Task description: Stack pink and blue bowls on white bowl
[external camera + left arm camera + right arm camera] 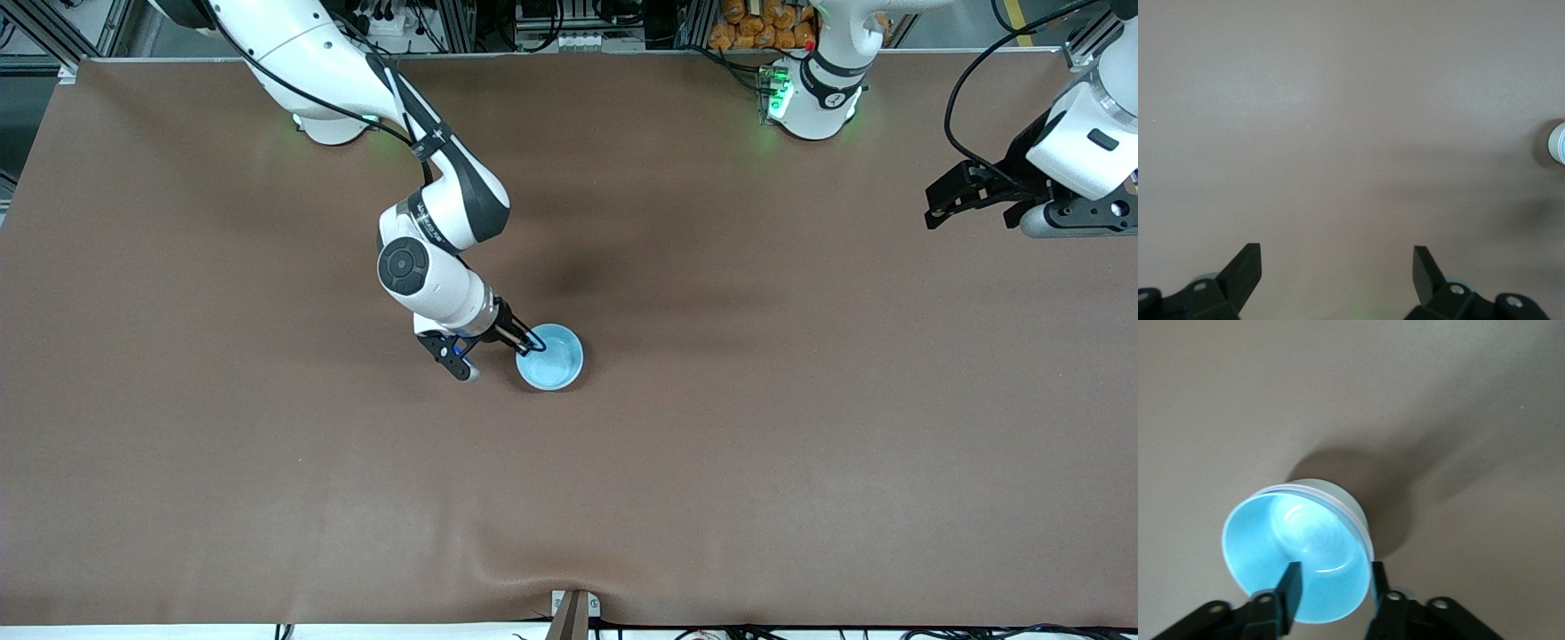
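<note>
The right gripper [532, 342] straddles the rim of the light sky-blue round plastic bowl [551, 357], fingers opening around its wall, already nested on a pale bowl; the left gripper [965, 203] waits open, well apart.

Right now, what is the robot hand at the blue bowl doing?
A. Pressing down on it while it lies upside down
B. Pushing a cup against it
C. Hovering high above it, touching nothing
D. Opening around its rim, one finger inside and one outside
D: the right hand has one finger inside the blue bowl and one outside its wall, opening around the rim; the bowl stands upright.
</note>
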